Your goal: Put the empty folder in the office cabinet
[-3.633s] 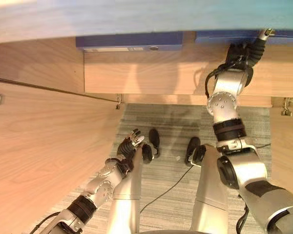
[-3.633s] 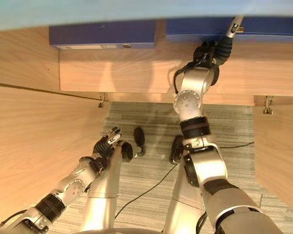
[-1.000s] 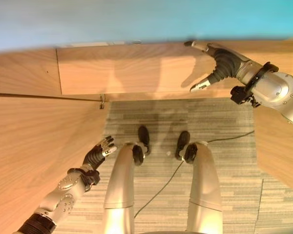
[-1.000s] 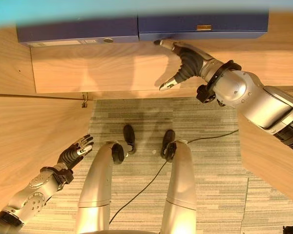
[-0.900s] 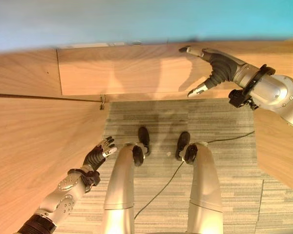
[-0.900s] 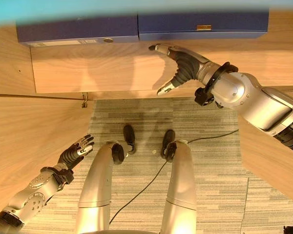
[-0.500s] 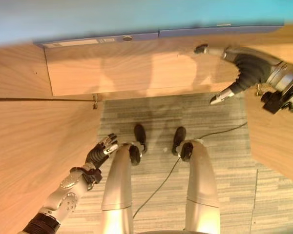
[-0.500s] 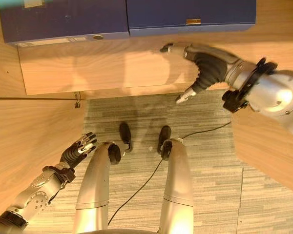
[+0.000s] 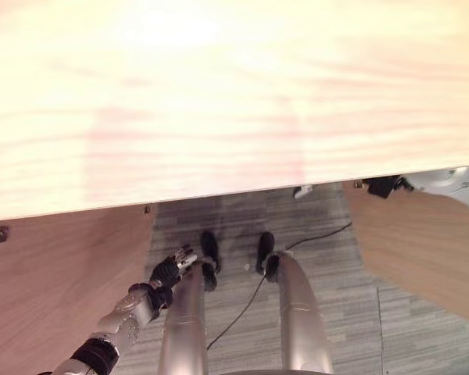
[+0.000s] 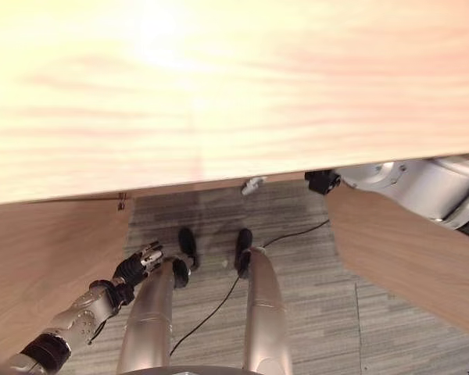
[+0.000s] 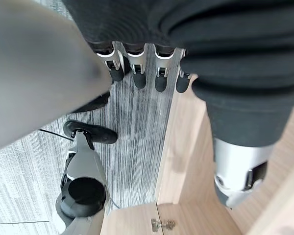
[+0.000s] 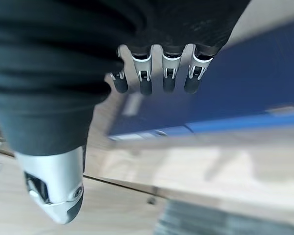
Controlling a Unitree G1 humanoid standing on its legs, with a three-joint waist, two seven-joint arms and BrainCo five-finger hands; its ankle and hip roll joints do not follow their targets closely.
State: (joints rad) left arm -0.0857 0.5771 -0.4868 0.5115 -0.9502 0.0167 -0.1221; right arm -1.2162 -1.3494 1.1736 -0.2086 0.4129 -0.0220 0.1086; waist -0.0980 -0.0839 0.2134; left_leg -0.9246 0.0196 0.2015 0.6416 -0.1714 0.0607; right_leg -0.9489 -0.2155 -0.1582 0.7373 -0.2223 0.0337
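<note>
Blue shows past the right hand (image 12: 157,73) in the right wrist view: the folder (image 12: 225,93) lies flat in the office cabinet (image 12: 210,161), its long edge running along the pale wooden shelf front, next to what looks like a second blue folder, though the seam between them is hard to make out. The folder sits just ahead of the fingers (image 12: 169,78), apart from them, and the right hand is far the nearer of the two. Its fingers hang straight and relaxed, clasping nothing. In the eye views a broad wooden panel (image 9: 234,94) covers the upper part, and the right arm reaches in under its lower edge. The left hand (image 9: 170,270) hangs low by the left cabinet door (image 9: 55,289), fingers loose and empty, above the grey carpet (image 9: 359,312). The folder seems already placed.
</note>
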